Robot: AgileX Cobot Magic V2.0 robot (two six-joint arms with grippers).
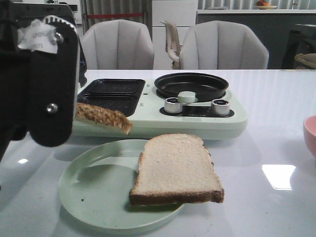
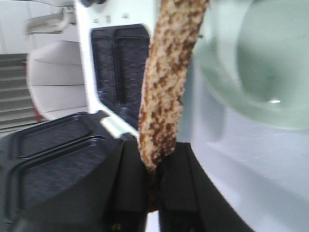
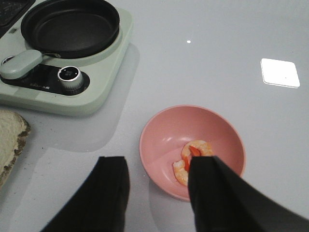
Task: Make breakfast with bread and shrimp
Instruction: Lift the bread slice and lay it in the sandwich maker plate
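My left gripper (image 2: 153,166) is shut on a toasted, brown-speckled slice of bread (image 2: 166,82). In the front view that slice (image 1: 103,117) sticks out tilted down from the big black gripper (image 1: 74,111), in front of the cooker's grill plates (image 1: 111,96). A second, pale slice of bread (image 1: 175,168) lies on the green plate (image 1: 86,190), overhanging its right rim. The shrimp (image 3: 193,157) lies in the pink bowl (image 3: 166,137). My right gripper (image 3: 157,166) hangs open above the table beside the bowl, one finger covering part of the shrimp.
A pale green breakfast cooker (image 1: 197,118) stands behind the plate, with a round black pan (image 1: 190,85) and two knobs (image 1: 173,104). The pink bowl's rim (image 1: 311,136) shows at the right edge. Grey chairs (image 1: 224,47) stand beyond the table.
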